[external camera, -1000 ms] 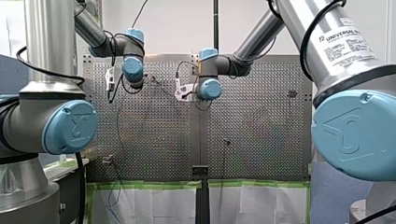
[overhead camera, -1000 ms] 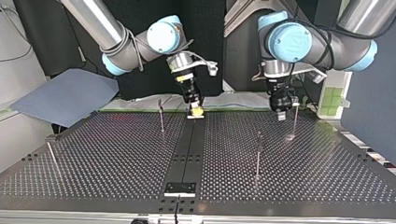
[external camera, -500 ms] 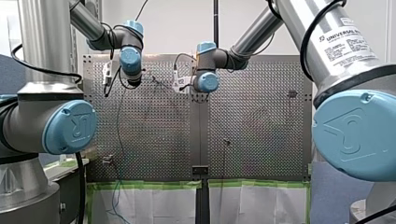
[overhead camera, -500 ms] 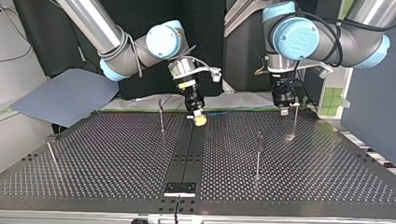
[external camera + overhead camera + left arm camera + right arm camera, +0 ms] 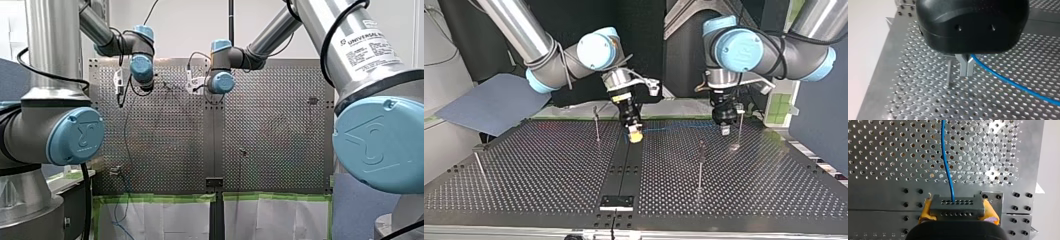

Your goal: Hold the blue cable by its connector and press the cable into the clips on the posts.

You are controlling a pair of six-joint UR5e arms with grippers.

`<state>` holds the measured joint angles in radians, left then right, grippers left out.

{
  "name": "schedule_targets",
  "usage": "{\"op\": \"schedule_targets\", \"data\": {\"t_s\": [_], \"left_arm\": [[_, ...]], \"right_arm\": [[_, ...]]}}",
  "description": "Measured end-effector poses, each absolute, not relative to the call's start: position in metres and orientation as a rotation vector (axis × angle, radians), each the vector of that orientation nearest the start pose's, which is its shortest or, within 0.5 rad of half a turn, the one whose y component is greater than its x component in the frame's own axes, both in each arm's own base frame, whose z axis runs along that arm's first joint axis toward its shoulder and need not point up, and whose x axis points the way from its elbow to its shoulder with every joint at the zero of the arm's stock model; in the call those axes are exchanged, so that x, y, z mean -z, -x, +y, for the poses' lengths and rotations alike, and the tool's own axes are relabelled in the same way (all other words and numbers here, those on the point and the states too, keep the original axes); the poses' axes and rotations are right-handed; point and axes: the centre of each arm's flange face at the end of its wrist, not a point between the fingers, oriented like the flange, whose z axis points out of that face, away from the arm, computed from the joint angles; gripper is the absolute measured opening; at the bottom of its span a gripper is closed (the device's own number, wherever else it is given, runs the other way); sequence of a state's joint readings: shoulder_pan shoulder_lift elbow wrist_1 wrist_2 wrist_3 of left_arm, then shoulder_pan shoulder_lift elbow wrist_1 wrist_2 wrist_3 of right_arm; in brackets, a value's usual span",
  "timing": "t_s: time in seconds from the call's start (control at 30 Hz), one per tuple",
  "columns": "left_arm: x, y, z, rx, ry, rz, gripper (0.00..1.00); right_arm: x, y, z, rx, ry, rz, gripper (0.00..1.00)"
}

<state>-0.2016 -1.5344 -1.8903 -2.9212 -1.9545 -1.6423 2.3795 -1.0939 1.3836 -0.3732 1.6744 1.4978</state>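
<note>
Fingers (image 5: 926,208) w/ yellow pads on my right gripper (image 5: 635,134) are clamped on both ends of a grey rectangular connector block (image 5: 957,205) dotted w/ small holes. The thin blue cable (image 5: 1010,83) leaves its face and runs straight ahead over the perforated metal table (image 5: 549,170). The left gripper (image 5: 966,73) has its narrow metal fingers (image 5: 963,66) pressed together, and the cable comes out from btwn them near their roots — pinched, as far as I can judge.

In the top view the cable spans low along the table's 12 o'clock edge, from the right gripper out to the left one at its 3 o'clock. A slim metal post (image 5: 740,127) stands just beside the left gripper, again at 3 o'clock, w/ another post (image 5: 701,160) at approx. 7 o'clock of it. The clips on the posts are too small to make out.

Step in hand, I'd say: bringing the stretched span to the nearest post. To do it well, hold the connector square, have the span snug but not tugged, and line it over the clip's mouth. Then press straight down — a slanted push would likely bend the post or let the cable slip past.

Writing: the label (image 5: 372,42) on my right arm in the front view reads "UNIVERSAL R…", rest unclear. Engraved letters (image 5: 1018,160) along the plate's edge seem to run X, Y, Z, AA, AB, AC.
</note>
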Motion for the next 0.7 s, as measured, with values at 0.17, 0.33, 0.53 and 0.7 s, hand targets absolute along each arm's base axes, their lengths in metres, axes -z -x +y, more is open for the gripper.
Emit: {"op": "schedule_targets", "data": {"t_s": [0.17,0.33,0.53,0.7], "left_arm": [[-0.381,-0.437,-0.187,-0.069,0.219,1.573,0.00],[-0.373,-0.447,-0.187,-0.073,0.232,1.583,0.00],[-0.369,-0.451,-0.188,-0.062,0.228,1.584,0.00],[-0.370,-0.452,-0.190,-0.045,0.214,1.580,0.00]], "right_arm": [[-0.337,-0.573,-0.384,-1.723,-1.630,-0.714,0.00],[-0.337,-0.570,-0.391,-1.722,-1.627,-0.728,0.00],[-0.327,-0.574,-0.400,-1.700,-1.651,-0.742,0.00],[-0.323,-0.578,-0.404,-1.699,-1.659,-0.740,0.00]]}}
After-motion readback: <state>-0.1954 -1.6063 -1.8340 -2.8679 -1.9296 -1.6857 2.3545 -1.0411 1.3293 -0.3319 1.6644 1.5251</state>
